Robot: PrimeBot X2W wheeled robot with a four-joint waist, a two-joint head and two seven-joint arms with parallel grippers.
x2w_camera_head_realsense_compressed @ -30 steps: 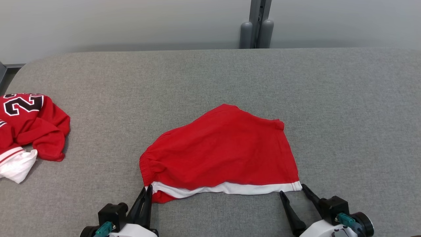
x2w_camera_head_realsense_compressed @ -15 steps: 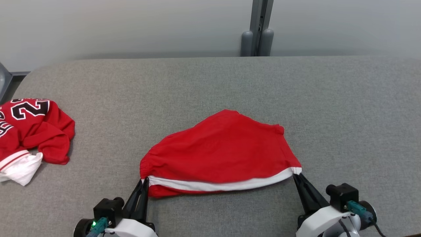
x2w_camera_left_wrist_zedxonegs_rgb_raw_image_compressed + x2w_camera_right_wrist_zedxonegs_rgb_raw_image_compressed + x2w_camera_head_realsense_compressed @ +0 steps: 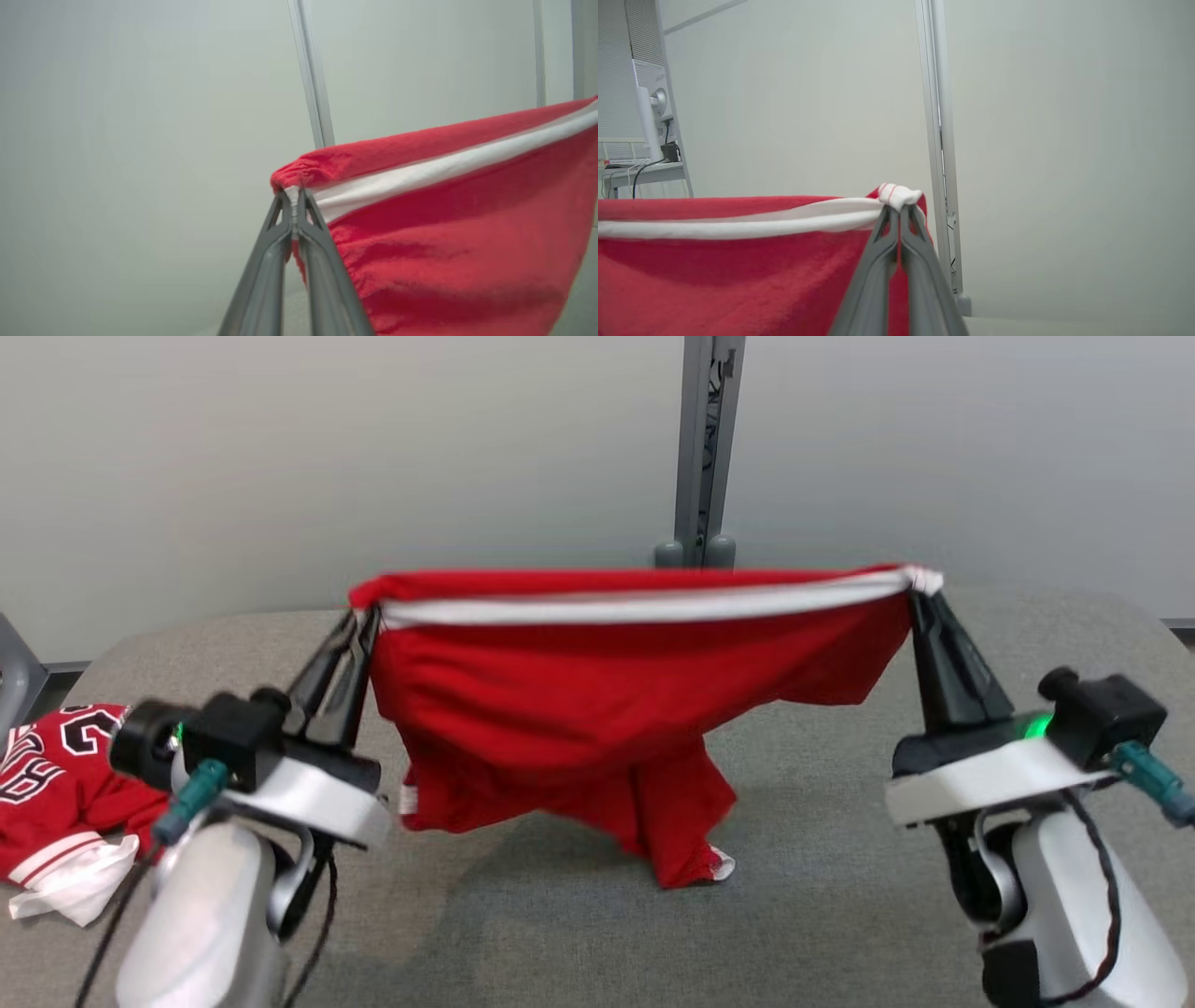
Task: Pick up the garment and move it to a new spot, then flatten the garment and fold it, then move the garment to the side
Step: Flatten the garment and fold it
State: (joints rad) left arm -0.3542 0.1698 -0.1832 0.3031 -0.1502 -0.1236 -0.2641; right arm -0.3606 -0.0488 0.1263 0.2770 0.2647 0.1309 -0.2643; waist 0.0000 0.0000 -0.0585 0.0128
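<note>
Garment (image 3: 597, 709) now aloft, no longer flat

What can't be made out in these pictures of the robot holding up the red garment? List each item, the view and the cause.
1. Red jersey: head view; its body is cut off by the left edge and partly covered by the left arm.
2. Lower part of the red garment: both wrist views; cut off by the frame edges.
3. Table behind the garment: head view; hidden by the hanging cloth.
</note>
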